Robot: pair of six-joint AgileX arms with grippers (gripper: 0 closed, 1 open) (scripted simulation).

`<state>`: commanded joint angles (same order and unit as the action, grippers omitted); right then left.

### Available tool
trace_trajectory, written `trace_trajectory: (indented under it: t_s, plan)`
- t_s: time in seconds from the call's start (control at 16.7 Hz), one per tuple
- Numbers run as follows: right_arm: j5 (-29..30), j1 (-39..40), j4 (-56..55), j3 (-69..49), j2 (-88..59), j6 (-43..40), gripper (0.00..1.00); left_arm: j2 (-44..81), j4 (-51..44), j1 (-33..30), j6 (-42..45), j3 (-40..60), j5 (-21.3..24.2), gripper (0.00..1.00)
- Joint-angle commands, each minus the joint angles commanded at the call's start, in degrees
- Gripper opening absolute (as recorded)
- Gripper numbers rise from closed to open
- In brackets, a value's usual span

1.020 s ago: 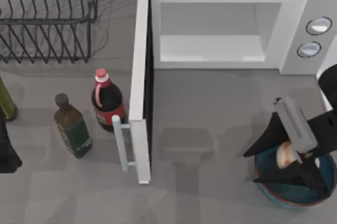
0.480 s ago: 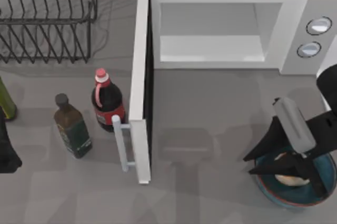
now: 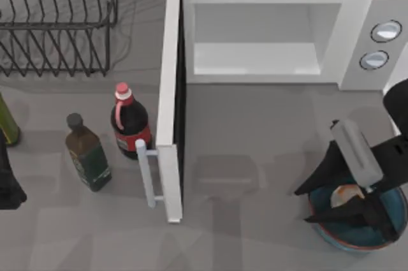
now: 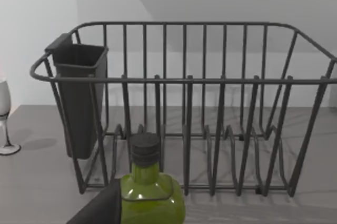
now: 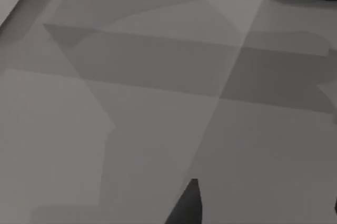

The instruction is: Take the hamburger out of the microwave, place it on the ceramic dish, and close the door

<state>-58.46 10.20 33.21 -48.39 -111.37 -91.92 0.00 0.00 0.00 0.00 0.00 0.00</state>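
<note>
At the lower right, the right gripper [image 3: 347, 204] hangs over the ceramic dish [image 3: 394, 229] with fingers spread, so the hamburger [image 3: 345, 194] sits inside.

The left arm is parked at the left edge; I cannot tell its grip.

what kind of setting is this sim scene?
Most likely a kitchen counter, rendered. A microwave stands with its door swung open, a wire dish rack sits beside it, and bottles stand on the grey worktop. The right gripper hangs over a dish holding a hamburger.
</note>
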Motion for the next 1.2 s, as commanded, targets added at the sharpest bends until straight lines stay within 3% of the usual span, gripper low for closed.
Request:
trace_trajectory:
  t_s: [0.12, 0.18, 0.6, 0.66, 0.78, 0.96, 1.2]
  plan:
    - [0.00, 0.00, 0.00, 0.00, 0.00, 0.00, 0.98, 0.00, 0.00, 0.00, 0.00, 0.00, 0.00, 1.00]
    - [0.00, 0.00, 0.00, 0.00, 0.00, 0.00, 1.00, 0.00, 0.00, 0.00, 0.00, 0.00, 0.00, 1.00]
    - [0.00, 0.00, 0.00, 0.00, 0.00, 0.00, 1.00, 0.00, 0.00, 0.00, 0.00, 0.00, 0.00, 1.00]
    - [-3.08, -0.27, 3.14, -1.29, 2.69, -1.60, 1.00, 0.00, 0.00, 0.00, 0.00, 0.00, 0.00, 1.00]
    - [-2.83, -0.34, 2.89, -0.92, 3.30, -1.16, 1.00, 0.00, 0.00, 0.00, 0.00, 0.00, 0.00, 1.00]
    - [-0.54, -0.94, 0.69, 2.18, 8.77, 3.48, 1.00, 0.00, 0.00, 0.00, 0.00, 0.00, 0.00, 1.00]
    - [6.64, -2.57, -5.12, 10.23, 24.62, 16.91, 1.00, 0.00, 0.00, 0.00, 0.00, 0.00, 0.00, 1.00]
